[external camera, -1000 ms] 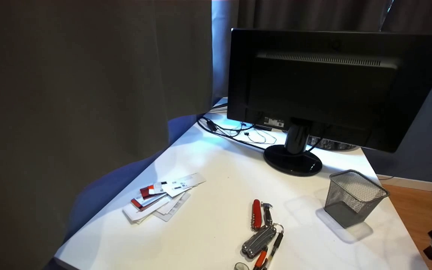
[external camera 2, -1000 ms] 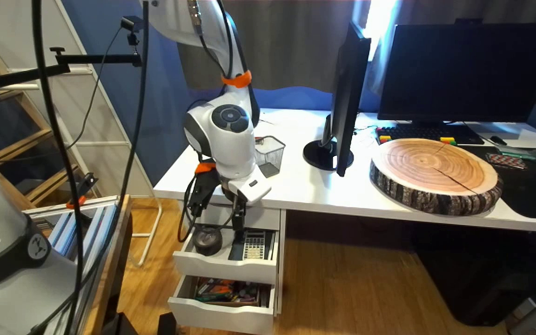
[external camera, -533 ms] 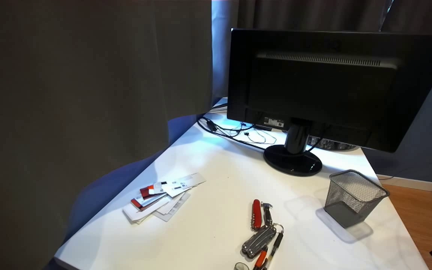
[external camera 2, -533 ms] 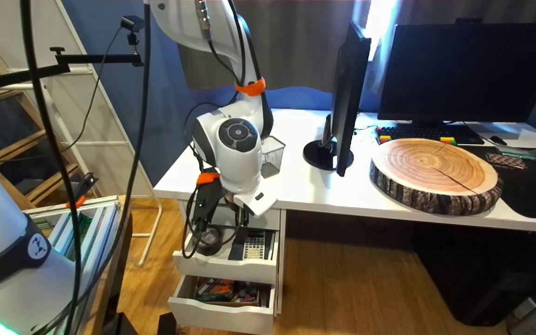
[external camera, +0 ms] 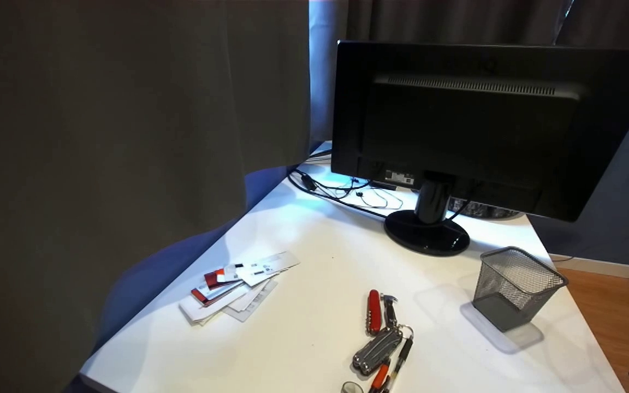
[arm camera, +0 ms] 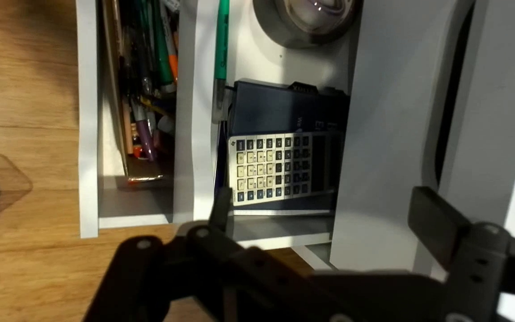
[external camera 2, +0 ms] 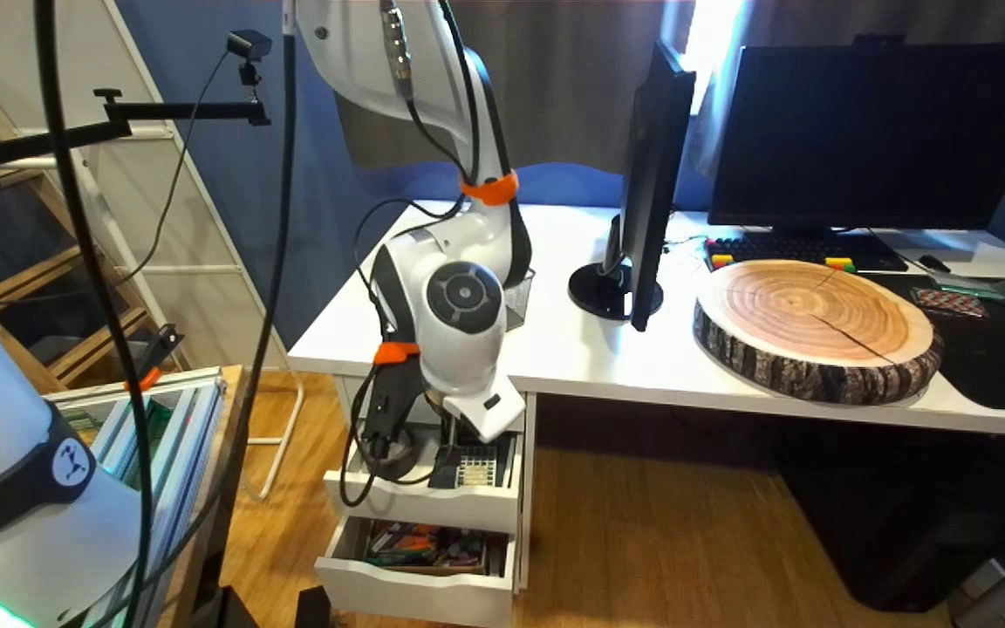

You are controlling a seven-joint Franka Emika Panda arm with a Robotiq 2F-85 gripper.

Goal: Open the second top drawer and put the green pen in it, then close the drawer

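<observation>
Pen (arm camera: 222, 56) lies in the second drawer (arm camera: 202, 161), apart from the gripper (arm camera: 322, 208).

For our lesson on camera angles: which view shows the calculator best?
The wrist view: the calculator shows large, keys distinct. In an exterior view it is small, partly hidden by the arm; it shows nowhere else.

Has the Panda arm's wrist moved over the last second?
Yes: in an exterior view, the Panda arm's wrist has shifted right and down, nearer in the picture to the side-on monitor's base.
</observation>
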